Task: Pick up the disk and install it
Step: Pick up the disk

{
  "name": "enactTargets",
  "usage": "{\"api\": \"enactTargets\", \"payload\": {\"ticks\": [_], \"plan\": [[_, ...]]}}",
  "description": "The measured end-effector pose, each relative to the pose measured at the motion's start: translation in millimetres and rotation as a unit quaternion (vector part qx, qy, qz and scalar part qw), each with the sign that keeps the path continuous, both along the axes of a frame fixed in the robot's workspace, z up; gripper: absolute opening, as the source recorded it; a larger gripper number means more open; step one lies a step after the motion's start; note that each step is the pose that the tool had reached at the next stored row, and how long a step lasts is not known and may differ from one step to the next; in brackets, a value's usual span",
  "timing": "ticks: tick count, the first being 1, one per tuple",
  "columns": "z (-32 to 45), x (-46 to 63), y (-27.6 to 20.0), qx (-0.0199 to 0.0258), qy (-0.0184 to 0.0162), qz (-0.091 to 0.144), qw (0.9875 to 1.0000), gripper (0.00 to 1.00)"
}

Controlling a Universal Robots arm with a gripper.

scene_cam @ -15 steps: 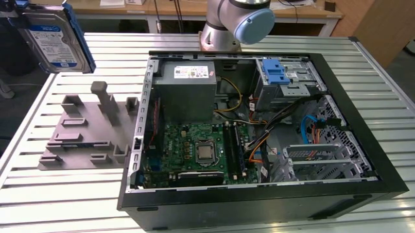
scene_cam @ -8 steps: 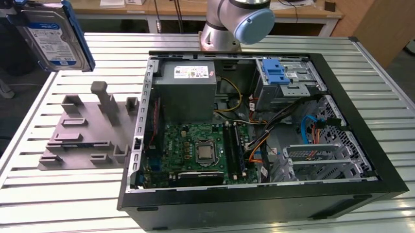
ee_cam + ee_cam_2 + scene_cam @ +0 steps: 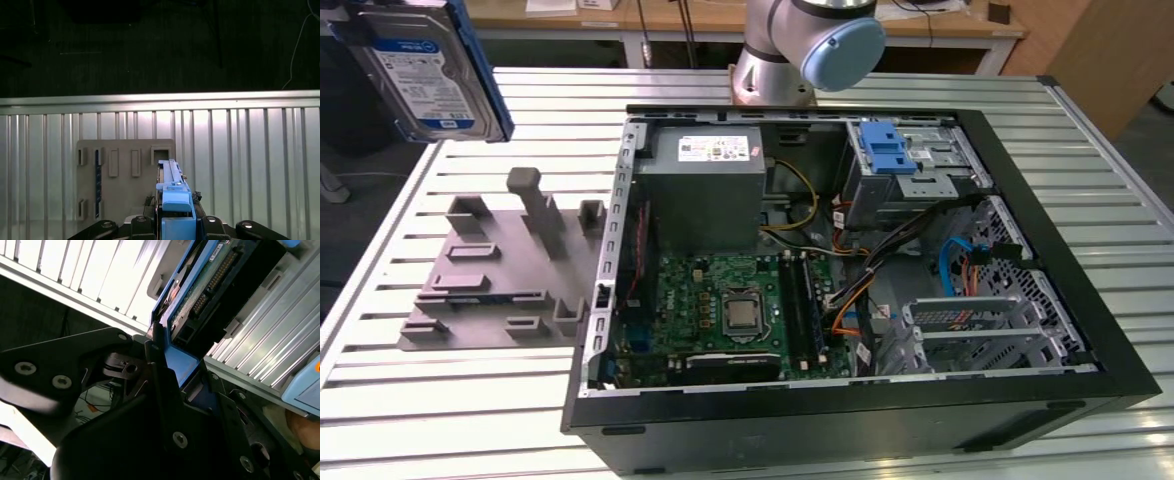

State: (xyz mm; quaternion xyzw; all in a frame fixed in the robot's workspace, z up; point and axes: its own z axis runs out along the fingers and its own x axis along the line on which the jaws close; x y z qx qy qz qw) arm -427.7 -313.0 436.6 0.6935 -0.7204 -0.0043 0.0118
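1. The disk, a flat silver hard drive with a blue-and-white label and a blue plastic carrier frame, hangs in the air at the exterior view's left. It is clear of the slatted aluminium table.
2. In the second wrist view the black gripper is clamped on the disk, one finger on each side of the blue frame. In the first wrist view the disk stands edge-on between the jaws of the gripper.
3. Below it lies the grey slotted holding fixture, seen beside the case in the exterior view. The disk touches none of its slots.
4. The open black computer case sits well apart from the disk. Its metal drive cage with a blue ribbed latch is in the far corner, beside the large grey power-supply box.
5. By my judgement the pick-up is done and the carrying stage is in hand; the install has not begun.
6. Installing calls for lining the carrier frame up squarely with the cage opening and keeping clear of the loose cables nearby.
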Motion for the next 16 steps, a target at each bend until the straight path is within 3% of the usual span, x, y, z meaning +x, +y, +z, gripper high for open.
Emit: {"api": "enactTargets", "payload": {"ticks": [16], "plan": [[15.4, 0.0, 1.4, 0.0000, 0.0000, 0.000, 1.0000, 0.36]]}}
